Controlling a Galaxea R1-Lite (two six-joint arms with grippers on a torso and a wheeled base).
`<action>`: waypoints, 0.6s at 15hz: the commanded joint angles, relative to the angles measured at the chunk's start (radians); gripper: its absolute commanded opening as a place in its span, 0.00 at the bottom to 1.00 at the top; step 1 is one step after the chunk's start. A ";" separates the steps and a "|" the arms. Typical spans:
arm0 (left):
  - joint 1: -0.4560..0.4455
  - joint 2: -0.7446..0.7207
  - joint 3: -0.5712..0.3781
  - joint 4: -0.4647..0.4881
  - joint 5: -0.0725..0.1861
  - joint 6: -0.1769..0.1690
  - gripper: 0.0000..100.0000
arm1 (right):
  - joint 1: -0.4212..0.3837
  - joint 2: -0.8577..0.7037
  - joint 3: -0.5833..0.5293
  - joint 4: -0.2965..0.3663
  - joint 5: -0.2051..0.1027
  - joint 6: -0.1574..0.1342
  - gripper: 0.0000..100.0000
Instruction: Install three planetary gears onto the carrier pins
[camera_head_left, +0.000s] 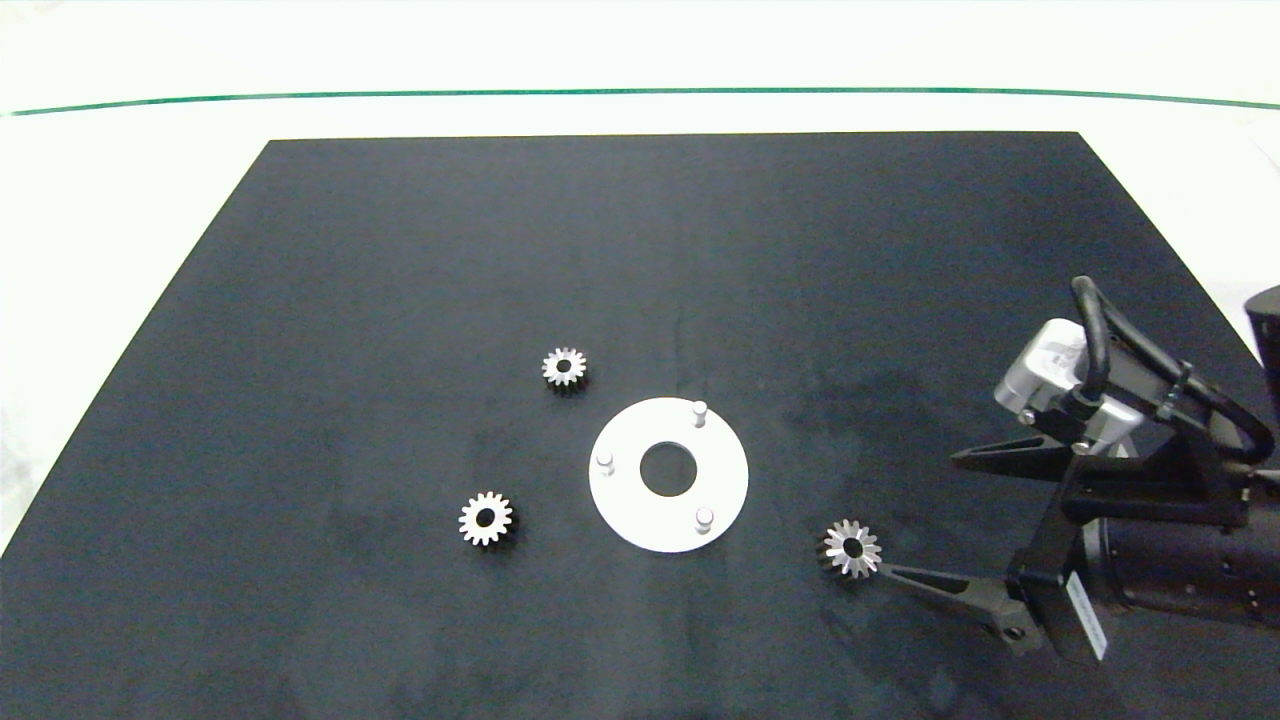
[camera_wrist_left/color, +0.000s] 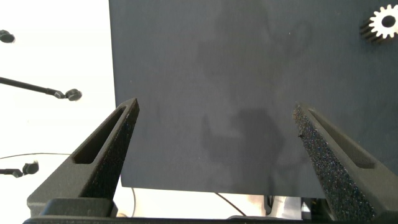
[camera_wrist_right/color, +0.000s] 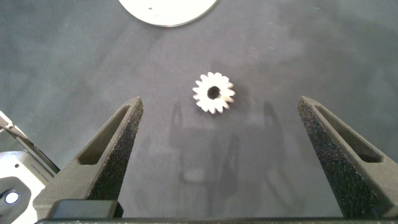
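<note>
Bench (camera_head_left: 640, 50) is white, with a black mat (camera_head_left: 640, 250) covering the work area; dark surface likely there for contrast against the bright parts.

White carrier disc (camera_head_left: 668, 475) lies flat near mat centre, well ahead of the right tool (camera_head_left: 920, 515) and slightly to its side. Flat on the mat keeps the three carrier pins (camera_head_left: 699, 412) upright, so gears can drop on from above. All three pins are bare; nothing installed yet.

Right tool enters from the right edge, fingers spread wide, holding nothing. Right wrist view shows the nearest gear (camera_wrist_right/color: 214, 93) just ahead of the open fingers and roughly centred between them, not touching either. In the head view that gear (camera_head_left: 852, 548) sits just off the tip of the nearer finger, between tool and disc. Wide spread looks like a pre-grasp setup: clearance on both sides before closing across the teeth. Judged: approach to the first pick.

The other two planetary gears (camera_head_left: 564, 367) (camera_head_left: 486, 519) lie flat beyond the disc, well apart from the right tool, closer to the left arm's side.

Left tool (camera_wrist_left/color: 214, 134) is out of the head view, also spread and empty, hanging over the mat's edge. One gear (camera_wrist_left/color: 381, 25) shows far ahead of it, off to one side. Reads as parked.
</note>
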 joint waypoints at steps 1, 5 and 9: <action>0.001 -0.007 0.004 0.005 0.001 0.000 1.00 | 0.025 0.104 -0.041 0.000 -0.039 -0.001 1.00; 0.001 -0.021 0.006 0.005 0.001 0.000 1.00 | 0.031 0.163 -0.044 0.007 -0.048 -0.004 1.00; 0.001 -0.047 0.013 0.005 0.001 0.000 1.00 | 0.028 0.236 -0.038 0.004 -0.052 -0.017 1.00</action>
